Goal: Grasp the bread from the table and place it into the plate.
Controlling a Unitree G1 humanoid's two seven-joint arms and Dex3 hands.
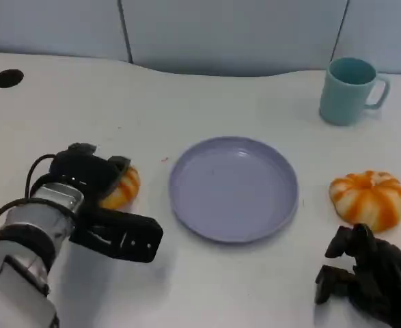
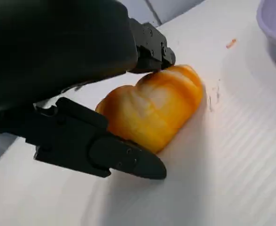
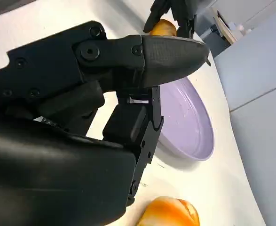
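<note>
From the left wrist, left hand (image 2: 58, 94) fingers (image 2: 123, 157) cup the bread (image 2: 152, 110), tabletop beneath.

white table (image 1: 207, 287) carries lavender plate (image 1: 233, 188) near middle. left hand (image 1: 94, 179) near left edge, fingers over orange bread (image 1: 121, 188), which lies just left of plate; whether it grips, cannot tell. right hand (image 1: 364, 273) at near right corner, fingers curled, holding nothing, just below second striped orange bread (image 1: 368, 197). teal mug (image 1: 349, 90) upright near far right edge.
</note>
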